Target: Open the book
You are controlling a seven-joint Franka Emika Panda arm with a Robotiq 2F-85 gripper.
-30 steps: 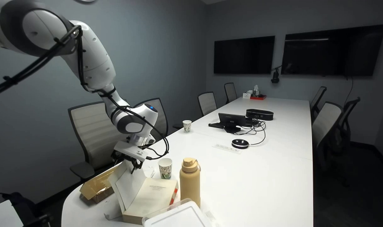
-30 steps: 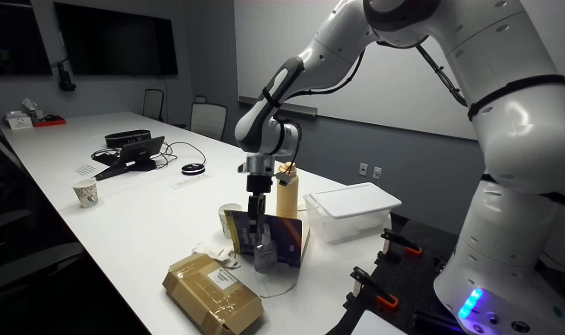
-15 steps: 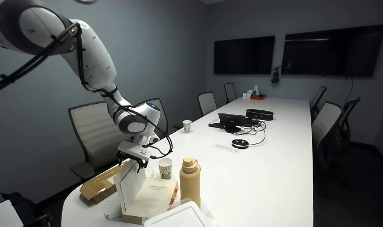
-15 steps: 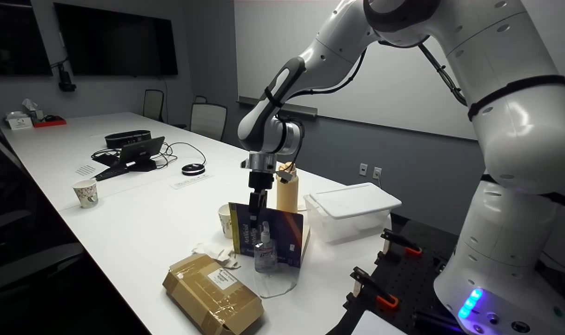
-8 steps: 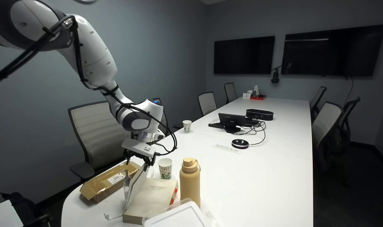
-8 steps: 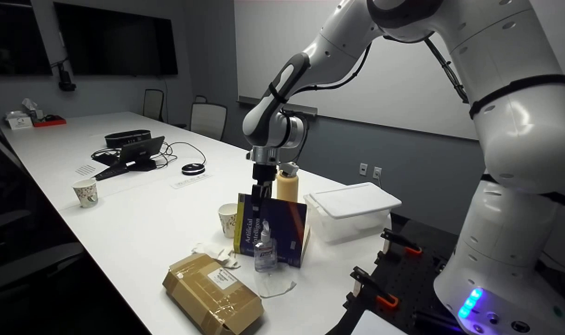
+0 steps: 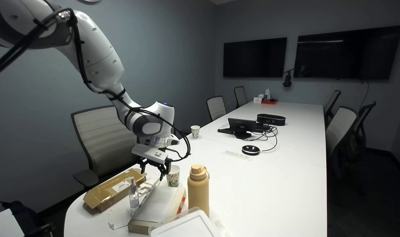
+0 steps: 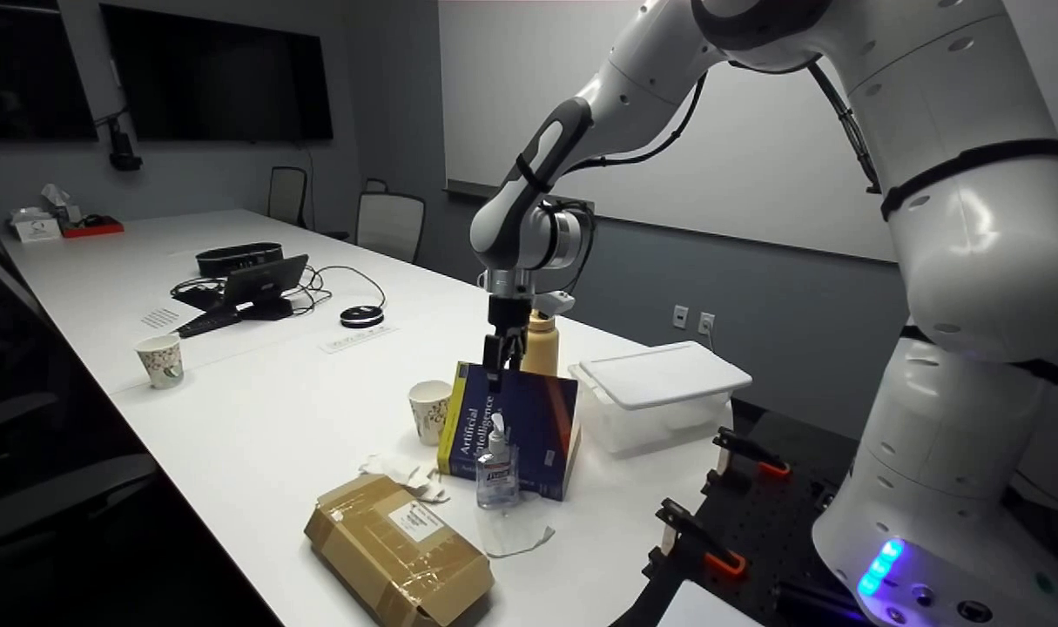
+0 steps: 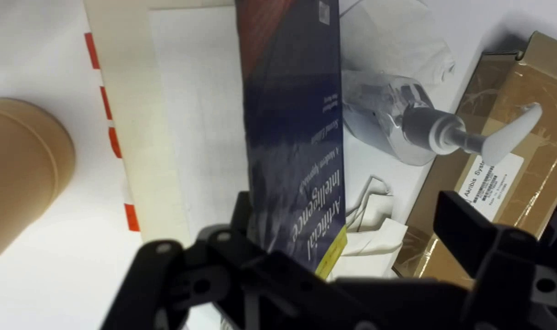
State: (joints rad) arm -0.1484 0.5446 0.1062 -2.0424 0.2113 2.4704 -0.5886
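Note:
The book lies on the table with its blue-purple front cover (image 8: pixel 533 418) raised and leaning over the white pages (image 7: pixel 160 202). The cover also shows in the wrist view (image 9: pixel 296 137), its outer side with pale lettering facing the camera. My gripper (image 7: pixel 153 173) is open at the cover's top edge, and it also shows in an exterior view (image 8: pixel 502 361). In the wrist view the gripper (image 9: pixel 356 220) straddles the cover's edge. One finger is on the page side, partly hidden by the cover and close against it. The other finger (image 9: pixel 466 229) is well apart, on the outer side.
A pump bottle (image 8: pixel 497 479) stands close outside the cover. Crumpled paper (image 8: pixel 407 475) and a tan cardboard packet (image 8: pixel 398 544) lie beyond it. A yellow bottle (image 7: pixel 198 194) stands beside the pages. A paper cup (image 8: pixel 430 409) and a lidded plastic bin (image 8: pixel 650 401) are nearby.
In an exterior view my gripper has moved right, towards the yellow bottle. The cover has swung from upright to leaning over the pages. The pump bottle behind it has come into view there.

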